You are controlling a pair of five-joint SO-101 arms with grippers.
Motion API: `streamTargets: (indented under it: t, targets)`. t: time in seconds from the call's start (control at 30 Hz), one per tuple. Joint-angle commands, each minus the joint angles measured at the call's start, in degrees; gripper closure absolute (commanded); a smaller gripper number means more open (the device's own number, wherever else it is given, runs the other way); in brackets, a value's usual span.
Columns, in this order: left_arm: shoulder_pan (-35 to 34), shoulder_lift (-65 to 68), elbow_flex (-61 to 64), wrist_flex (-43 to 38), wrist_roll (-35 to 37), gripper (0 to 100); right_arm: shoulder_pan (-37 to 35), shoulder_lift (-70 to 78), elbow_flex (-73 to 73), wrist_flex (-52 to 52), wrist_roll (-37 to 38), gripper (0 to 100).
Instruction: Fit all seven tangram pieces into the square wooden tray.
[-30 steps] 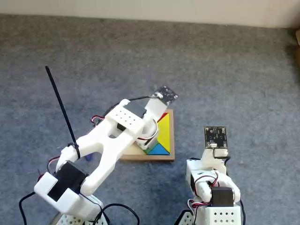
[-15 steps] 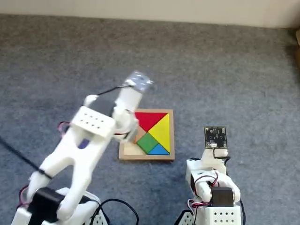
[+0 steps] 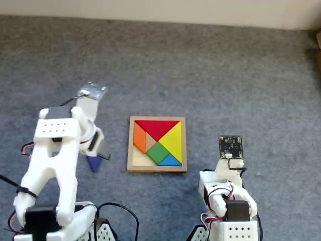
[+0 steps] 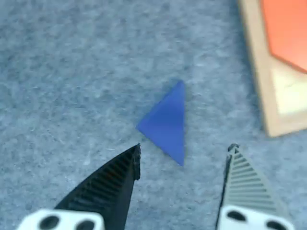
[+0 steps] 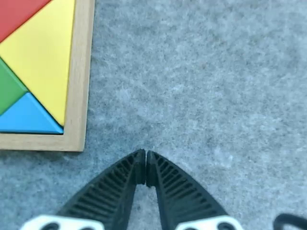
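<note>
L gripper (image 4: pixel 184 148) hangs over the grey carpet (image 3: pixel 225 75) w/ jaws wide apart. The dark blue triangle (image 4: pixel 168 124) lies flat just ahead of its tips, beside the wooden tray (image 3: pixel 157 168) but not touching it. Tray holds the other coloured pcs (image 3: pixel 173 140), w/ bare wood at the corner nearest the triangle. R gripper (image 5: pixel 145 155) sits low over carpet near the tray's opposite side, jaws together on nothing.

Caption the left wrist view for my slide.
Open left end effector poised over the dark blue triangle on grey carpet, beside a bare corner of the wooden tray.
</note>
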Motion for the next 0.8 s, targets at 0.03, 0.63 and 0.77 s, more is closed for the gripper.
streamTargets:
  t: [0.03,0.63,0.77]
  targets:
    - [-4.1,5.5,1.7,-8.4,-1.4,72,0.8,-1.0,6.7,0.2,0.5,98.1]
    - [-1.7,16.0,0.0,-13.3,-1.0,77,0.8,-1.0,6.7,0.2,0.5,98.1]
    - [-0.3,16.0,0.0,-13.5,0.0,77,0.8,-1.0,6.7,0.2,0.5,98.1]
